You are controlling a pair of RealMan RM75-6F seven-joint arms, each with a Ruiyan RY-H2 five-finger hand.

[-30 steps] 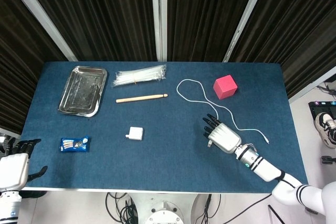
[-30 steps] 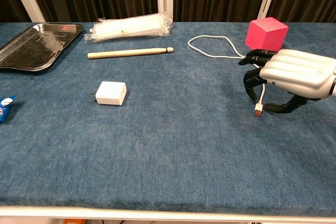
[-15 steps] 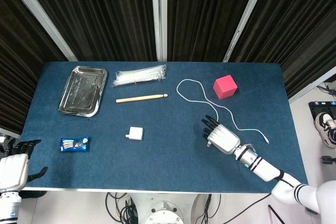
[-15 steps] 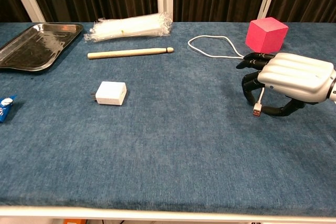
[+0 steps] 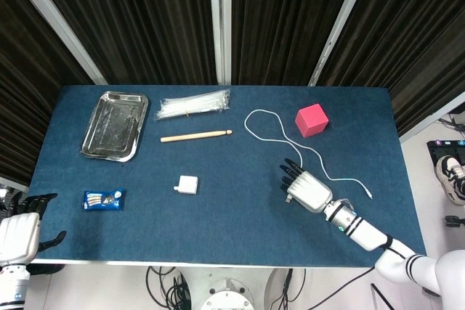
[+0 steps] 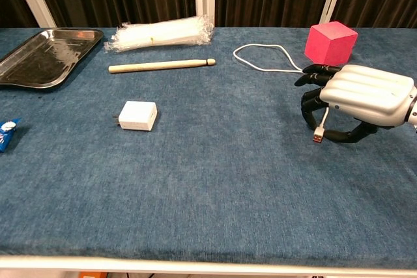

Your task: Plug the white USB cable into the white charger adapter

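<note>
Near the right edge of the bench, our right hand (image 6: 357,103) has its fingers curled around the white USB cable (image 5: 270,131), and in the chest view the plug end (image 6: 318,138) hangs down from that grasp, just off the cloth. From the hand the cable runs back in a loop toward the far edge beside the pink cube (image 5: 311,120), while its other end trails out toward the right edge. The white charger adapter (image 6: 137,116) lies untouched near the middle of the bench, well apart from the plug and to its left.

So we judge the task as barely begun: the cable is picked up, but the plug and the adapter are not yet brought together, and nothing is holding the adapter steady. What is left, as we read it, is to carry the plug across, line it up with the adapter's port and push it in; which face carries the port we cannot tell from here.

Our left hand (image 5: 20,231) sits off the near left corner, fingers spread, holding nothing. Around the far left of the bench lie a metal tray (image 5: 114,125), a bag of clear plastic strips (image 5: 194,104) and a wooden stick (image 5: 196,136); a small blue packet (image 5: 102,200) rests near the left edge.
</note>
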